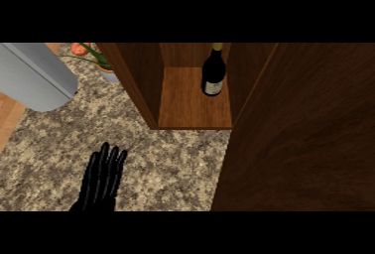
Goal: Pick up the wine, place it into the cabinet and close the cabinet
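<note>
The wine bottle (213,72), dark with a pale label near its base and a gold top, stands upright inside the open wooden cabinet (194,106), toward the right of its floor. The cabinet's door (304,139) is a big dark wood panel swung out across the right side of the view. My left hand (101,181) rests open at the lower left over the speckled counter, fingers straight and pointing up, well apart from the bottle and cabinet. My right hand does not show; the door fills that side.
A large grey rounded object (36,74) lies at the upper left. Behind it stands a potted plant with orange flowers (92,54). Speckled granite counter (168,163) spreads between my hand and the cabinet. A strip of light wood (9,119) shows at the far left.
</note>
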Motion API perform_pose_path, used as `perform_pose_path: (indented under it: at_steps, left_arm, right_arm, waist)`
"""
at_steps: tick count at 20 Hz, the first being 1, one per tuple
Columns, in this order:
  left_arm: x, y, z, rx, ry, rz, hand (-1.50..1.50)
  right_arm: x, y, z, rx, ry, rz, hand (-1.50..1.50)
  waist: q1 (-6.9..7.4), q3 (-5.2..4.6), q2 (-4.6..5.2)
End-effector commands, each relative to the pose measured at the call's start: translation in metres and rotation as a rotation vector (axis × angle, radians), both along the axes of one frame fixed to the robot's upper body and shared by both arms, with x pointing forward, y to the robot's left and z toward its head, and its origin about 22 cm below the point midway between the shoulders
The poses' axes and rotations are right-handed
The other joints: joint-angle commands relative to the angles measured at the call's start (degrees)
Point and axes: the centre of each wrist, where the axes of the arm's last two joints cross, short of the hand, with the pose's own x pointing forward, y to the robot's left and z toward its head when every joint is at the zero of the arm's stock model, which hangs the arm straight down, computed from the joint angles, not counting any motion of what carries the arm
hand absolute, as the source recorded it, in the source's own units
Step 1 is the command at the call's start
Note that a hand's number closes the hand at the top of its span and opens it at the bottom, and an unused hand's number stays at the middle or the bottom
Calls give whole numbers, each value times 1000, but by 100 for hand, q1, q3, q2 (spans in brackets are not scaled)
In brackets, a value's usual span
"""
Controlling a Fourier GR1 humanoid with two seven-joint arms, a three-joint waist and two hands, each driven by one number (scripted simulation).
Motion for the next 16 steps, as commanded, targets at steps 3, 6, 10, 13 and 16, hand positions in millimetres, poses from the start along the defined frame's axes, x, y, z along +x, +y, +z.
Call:
perform_pose_path:
  at_steps: [3, 6, 10, 13, 16]
  left_arm:
    - [-11, 39, 4, 1, 3, 25, -150]
    - [1, 55, 23, 31, -18, 25, -150]
    - [7, 82, 26, -10, -52, 64, -150]
    - [-4, 95, 23, -19, -34, 76, -150]
    - [5, 110, 46, -12, -53, 119, -150]
  right_arm:
    - [-28, 4, -2, 128, 111, 149, 150]
    - [-31, 10, 2, 115, 158, 189, 150]
    - [-39, 22, 2, 129, 188, 267, 150]
    - [-45, 37, 8, 38, 122, 366, 150]
    - [-56, 41, 10, 36, 124, 399, 150]
  waist:
    - [6, 1, -13]
    - [4, 2, -5]
    - [7, -2, -8]
    - [49, -8, -27]
    - [-8, -1, -23]
